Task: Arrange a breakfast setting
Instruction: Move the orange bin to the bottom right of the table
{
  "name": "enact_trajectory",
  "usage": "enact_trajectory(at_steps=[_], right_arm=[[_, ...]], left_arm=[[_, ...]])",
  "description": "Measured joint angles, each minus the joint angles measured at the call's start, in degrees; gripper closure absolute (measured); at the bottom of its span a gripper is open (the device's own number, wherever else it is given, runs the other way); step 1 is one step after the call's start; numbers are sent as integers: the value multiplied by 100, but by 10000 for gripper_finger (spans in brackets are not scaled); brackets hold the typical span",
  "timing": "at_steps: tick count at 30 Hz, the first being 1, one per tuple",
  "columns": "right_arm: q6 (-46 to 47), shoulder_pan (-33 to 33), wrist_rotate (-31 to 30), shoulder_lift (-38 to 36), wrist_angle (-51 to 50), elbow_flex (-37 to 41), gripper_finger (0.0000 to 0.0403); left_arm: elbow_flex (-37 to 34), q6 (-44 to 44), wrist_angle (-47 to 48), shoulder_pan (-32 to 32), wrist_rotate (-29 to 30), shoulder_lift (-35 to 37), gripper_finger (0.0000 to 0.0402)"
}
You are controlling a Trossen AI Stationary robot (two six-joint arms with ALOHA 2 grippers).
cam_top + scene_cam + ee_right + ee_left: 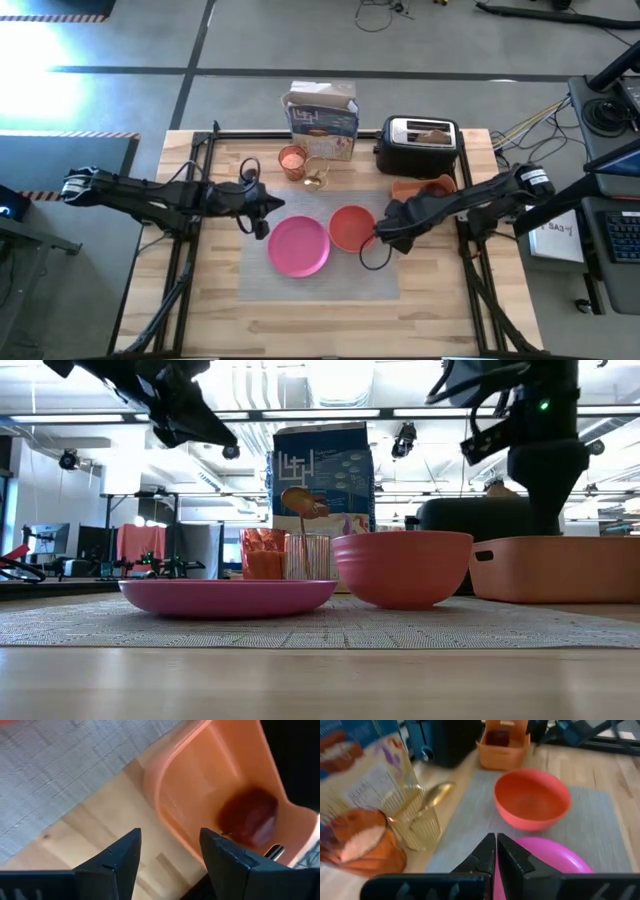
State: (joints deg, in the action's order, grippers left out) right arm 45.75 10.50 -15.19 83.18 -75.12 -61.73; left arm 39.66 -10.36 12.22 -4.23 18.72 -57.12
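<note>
The pink plate (298, 245) and the orange bowl (351, 227) rest side by side on the grey placemat (320, 285). Behind them on the wood stand the small orange cup (291, 160) and the clear glass (315, 177), with the gold spoon (437, 795) standing in the glass. The red apple (250, 816) lies in the orange tray (425, 187). Toast (432, 130) sticks out of the toaster. My left gripper (262, 222) is shut and empty, hovering above the plate's far left edge (545, 862). My right gripper (170, 852) is open and empty, over the wood between the bowl and the tray.
A black-and-silver toaster (418, 147) and a blue cereal box (322, 118) stand at the table's far edge. The tray lies to the right of the bowl, just in front of the toaster. Bare wood (320, 325) lies near the table's front edge.
</note>
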Motion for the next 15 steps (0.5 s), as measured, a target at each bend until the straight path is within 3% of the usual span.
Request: enact_trajectory(at_steps=[10, 15], right_arm=[[-647, -531, -91, 244, 49, 6, 207], [-850, -720, 27, 371, 91, 20, 208]], left_arm=[[0, 497, -512, 0, 457, 0, 402], [0, 907, -1015, 0, 1013, 0, 402]])
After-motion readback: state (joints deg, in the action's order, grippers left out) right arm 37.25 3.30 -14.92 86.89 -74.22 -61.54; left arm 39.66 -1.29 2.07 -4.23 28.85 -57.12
